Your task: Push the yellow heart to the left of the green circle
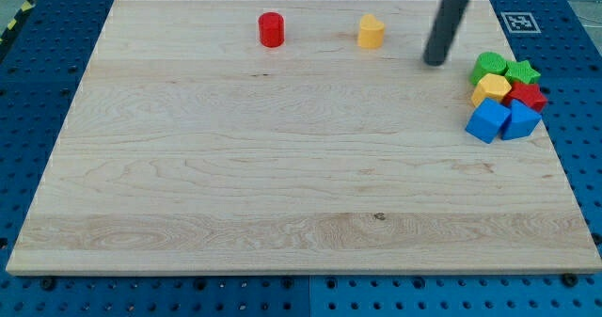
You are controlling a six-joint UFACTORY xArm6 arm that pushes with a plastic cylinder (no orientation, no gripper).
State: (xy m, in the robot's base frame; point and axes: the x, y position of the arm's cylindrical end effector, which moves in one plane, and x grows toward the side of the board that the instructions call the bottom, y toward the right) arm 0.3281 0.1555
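The yellow heart (371, 32) lies near the view's top, right of centre. The green circle (489, 65) sits at the view's right, at the top left of a tight cluster of blocks. My tip (434, 61) rests on the board between them, about a heart's width right of and slightly below the yellow heart, and left of the green circle. It touches neither block.
A red cylinder (271, 29) stands left of the heart. The right cluster also holds a green star (522, 71), a yellow hexagon (490, 89), a red block (527, 95) and two blue blocks (488, 120) (520, 119). The board's right edge (553, 119) is close to the cluster.
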